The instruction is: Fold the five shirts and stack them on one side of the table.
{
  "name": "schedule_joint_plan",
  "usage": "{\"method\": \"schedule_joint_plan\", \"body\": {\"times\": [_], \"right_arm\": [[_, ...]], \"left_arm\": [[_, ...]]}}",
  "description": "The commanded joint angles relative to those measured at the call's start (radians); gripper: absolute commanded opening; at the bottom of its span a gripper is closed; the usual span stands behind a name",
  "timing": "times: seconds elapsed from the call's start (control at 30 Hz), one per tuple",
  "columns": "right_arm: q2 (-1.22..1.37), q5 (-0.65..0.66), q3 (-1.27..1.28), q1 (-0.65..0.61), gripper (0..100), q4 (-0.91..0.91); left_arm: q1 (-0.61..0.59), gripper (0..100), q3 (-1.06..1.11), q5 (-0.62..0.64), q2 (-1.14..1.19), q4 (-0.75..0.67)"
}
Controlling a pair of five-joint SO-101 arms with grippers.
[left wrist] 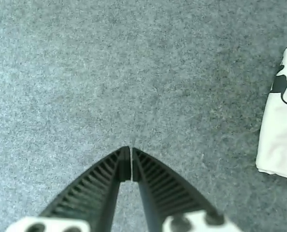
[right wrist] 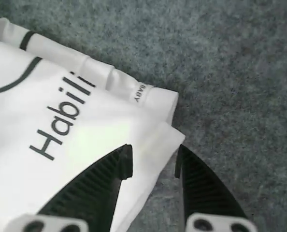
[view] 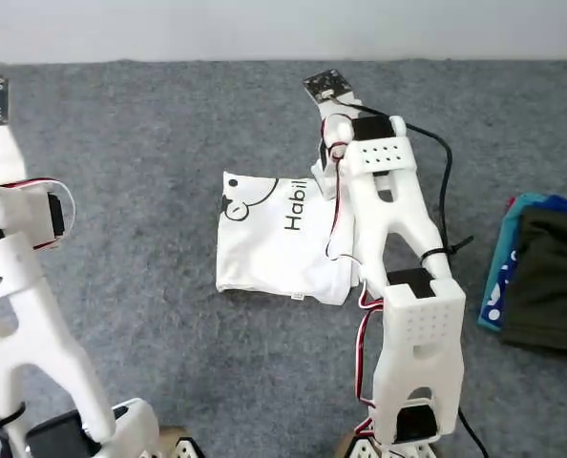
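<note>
Shirt: the folded white shirt [view: 279,243] is lying mid-table [view: 150,143].
Right pincer [right wrist: 153,158]: its jaws are standing apart, straddling the shirt's 3 o'clock edge and gripping nothing yet.
Left pincer [left wrist: 132,162]: it is closed together and hanging over the table, well off at the shirt's 9 o'clock.
Stack [view: 541,277]: it is sitting at 3 o'clock from the shirt.
Nearer arm: the right one, probably doing the carrying toward 3 o'clock.

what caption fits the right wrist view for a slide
Right gripper open at the corner of a folded white shirt on grey carpet.
</note>
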Motion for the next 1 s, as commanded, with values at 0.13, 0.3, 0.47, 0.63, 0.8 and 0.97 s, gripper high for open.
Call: {"method": "schedule_joint_plan", "body": {"times": [0.13, 0.3, 0.47, 0.63, 0.8, 0.97], "right_arm": [[0.019, -0.011, -0.046, 0.022, 15.5, -0.035], [0.064, -0.005, -0.046, 0.007, 2.5, -0.041], [0.048, -0.005, -0.046, 0.013, 0.9, -0.038], [-0.012, 0.034, -0.046, 0.008, 0.9, -0.058], [-0.025, 0.127, -0.046, 0.010, 0.9, -0.180], [-0.022, 0.229, -0.046, 0.008, 0.9, -0.323]], "left_arm": [[-0.002, 1, -0.002, -0.014, -0.025, 0.009], [-0.002, 1, -0.002, -0.014, -0.025, 0.009], [-0.002, 1, -0.002, -0.014, -0.025, 0.009], [-0.002, 1, -0.002, -0.014, -0.025, 0.009], [-0.002, 1, -0.002, -0.014, -0.025, 0.011], [-0.002, 1, -0.002, -0.014, -0.026, 0.011]]}}
